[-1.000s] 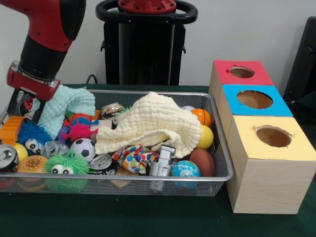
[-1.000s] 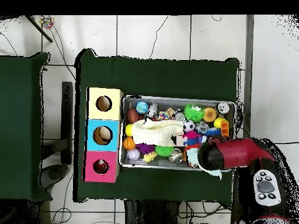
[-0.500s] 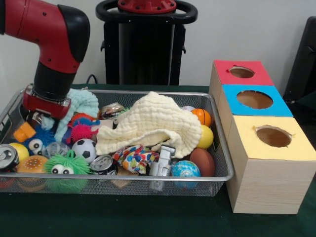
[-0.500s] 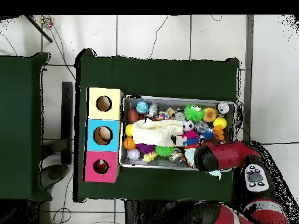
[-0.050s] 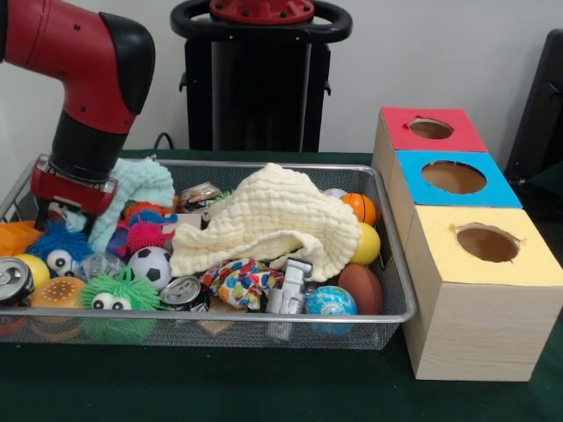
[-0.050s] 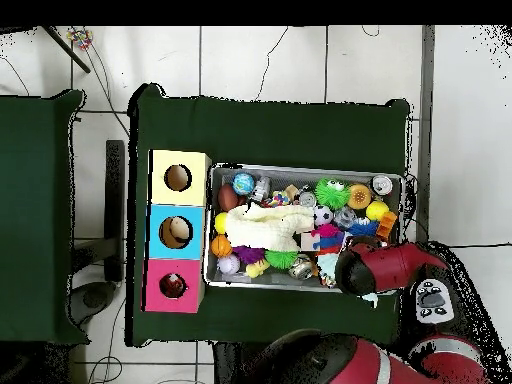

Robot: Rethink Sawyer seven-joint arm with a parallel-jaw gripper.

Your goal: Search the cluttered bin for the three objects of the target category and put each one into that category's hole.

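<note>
Wire-mesh bin (image 5: 387, 316) sits at centre and left of the front view on the green-covered bench (image 5: 264, 396), packed with small items and not yet sorted. Three wooden boxes stand just beside it at the right of the frame, each with a round hole: red-topped box (image 5: 431, 130) at the back, blue-topped box (image 5: 453, 178) in the middle, yellow-topped box (image 5: 488, 246) nearest the lower edge. The red and black arm (image 5: 84, 79) comes down at the upper left of the frame to the bin's left end; the tool (image 5: 62, 211) is low among the contents there, against a pale green cloth (image 5: 132, 189), and whether it is wide, narrow or gripping anything cannot be told, as the wrist and cloth hide it. A cream knitted cloth (image 5: 264, 220) lies draped over the middle of the bin. The target category is not stated; candidate groups in sight include balls such as the soccer ball (image 5: 147, 264), orange ball (image 5: 359, 207) and brown football (image 5: 361, 287), crushed cans such as the one at lower centre (image 5: 182, 290), and fuzzy toys such as the green one (image 5: 114, 303). Judged step: search phase, clearing or probing the left corner. Next move, as a judgement, calls for lifting clear of the green cloth, confirming what lies beneath, then a clean vertical grasp on one exposed target and carriage to its matching hole
</note>
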